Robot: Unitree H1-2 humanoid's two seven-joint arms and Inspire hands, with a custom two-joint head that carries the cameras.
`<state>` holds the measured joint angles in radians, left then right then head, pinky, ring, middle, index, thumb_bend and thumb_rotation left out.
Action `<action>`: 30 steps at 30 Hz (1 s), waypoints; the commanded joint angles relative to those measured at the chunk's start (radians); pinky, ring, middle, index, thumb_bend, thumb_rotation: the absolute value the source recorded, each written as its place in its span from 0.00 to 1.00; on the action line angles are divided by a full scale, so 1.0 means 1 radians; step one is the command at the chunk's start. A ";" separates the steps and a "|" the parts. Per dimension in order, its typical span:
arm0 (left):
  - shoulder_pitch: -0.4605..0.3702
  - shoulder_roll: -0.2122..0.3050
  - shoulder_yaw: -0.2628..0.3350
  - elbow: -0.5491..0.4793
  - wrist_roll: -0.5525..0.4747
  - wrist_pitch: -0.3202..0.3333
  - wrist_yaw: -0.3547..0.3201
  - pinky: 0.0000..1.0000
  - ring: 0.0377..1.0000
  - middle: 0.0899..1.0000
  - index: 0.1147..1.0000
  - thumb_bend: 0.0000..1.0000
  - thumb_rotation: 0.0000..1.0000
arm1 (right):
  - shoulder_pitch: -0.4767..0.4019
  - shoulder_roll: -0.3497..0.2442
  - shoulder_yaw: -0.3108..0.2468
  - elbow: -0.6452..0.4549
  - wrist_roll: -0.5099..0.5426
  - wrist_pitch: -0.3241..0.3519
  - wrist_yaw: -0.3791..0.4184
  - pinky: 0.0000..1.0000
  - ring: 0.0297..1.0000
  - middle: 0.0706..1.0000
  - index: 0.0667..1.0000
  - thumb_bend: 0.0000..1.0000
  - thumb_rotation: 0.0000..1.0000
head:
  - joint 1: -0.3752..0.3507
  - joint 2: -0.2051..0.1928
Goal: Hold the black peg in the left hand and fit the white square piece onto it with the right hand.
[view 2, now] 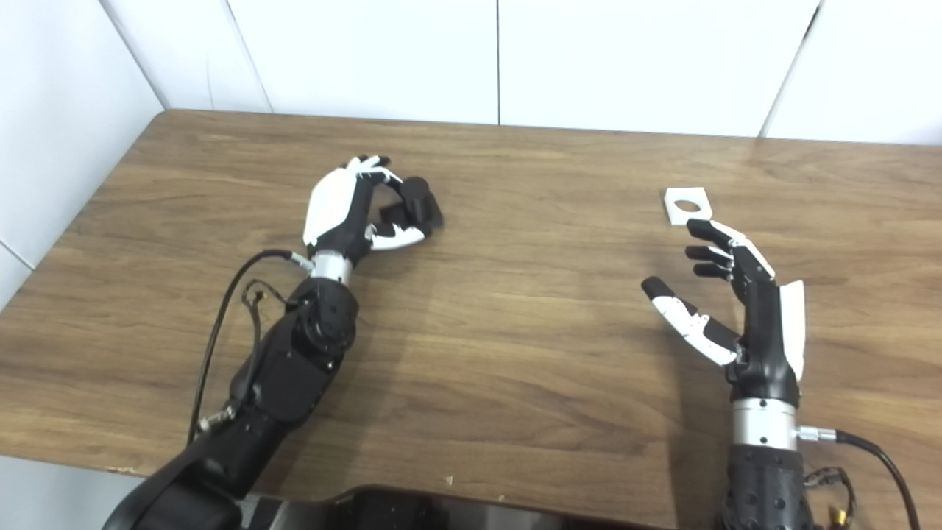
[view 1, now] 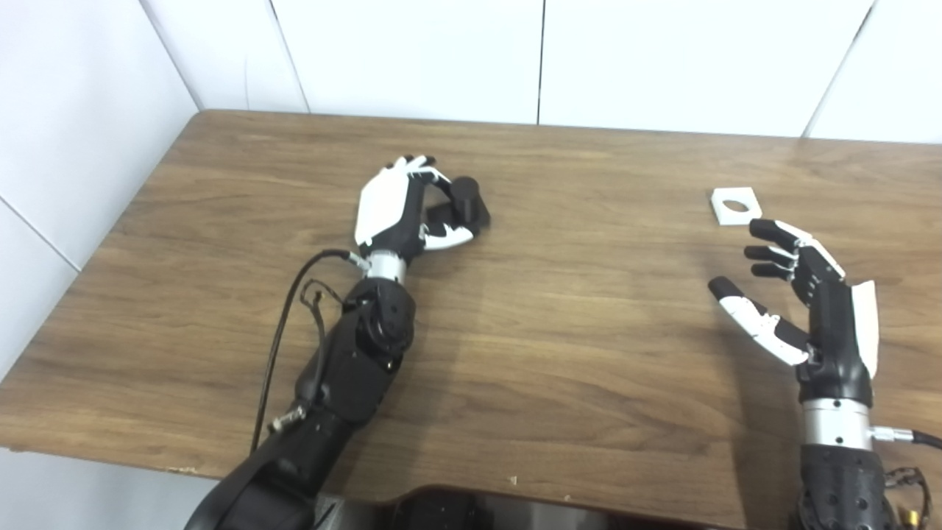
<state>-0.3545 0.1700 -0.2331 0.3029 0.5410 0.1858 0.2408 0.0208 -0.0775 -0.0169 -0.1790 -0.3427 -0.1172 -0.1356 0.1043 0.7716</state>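
Observation:
The black peg (view 1: 471,200) lies on the wooden table (view 1: 574,331) left of the middle. My left hand (view 1: 401,206) is curled around it, fingers over its top and thumb under its near side, and the peg still rests on the table. The white square piece (view 1: 735,205), with a round hole, lies flat at the far right. My right hand (view 1: 802,294) stands open just in front of it, fingers spread and pointing toward it without touching.
White wall panels (view 1: 412,51) close off the table at the back and on the left. A black cable (view 1: 283,331) loops beside my left forearm. The table's front edge (view 1: 515,486) runs near the bottom of the view.

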 commanded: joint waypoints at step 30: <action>0.262 -0.119 -0.094 -0.304 -0.036 0.015 -0.191 1.00 1.00 0.95 0.42 0.52 0.09 | -0.032 0.025 0.008 -0.039 -0.040 -0.021 -0.031 0.65 0.68 0.74 0.71 0.60 0.39 | -0.100 0.018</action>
<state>-0.1131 0.0700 -0.2949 0.0001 0.5108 0.1937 0.0952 0.0195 -0.0573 -0.0093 -0.1821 -0.3811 -0.1159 -0.1562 0.0046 0.7900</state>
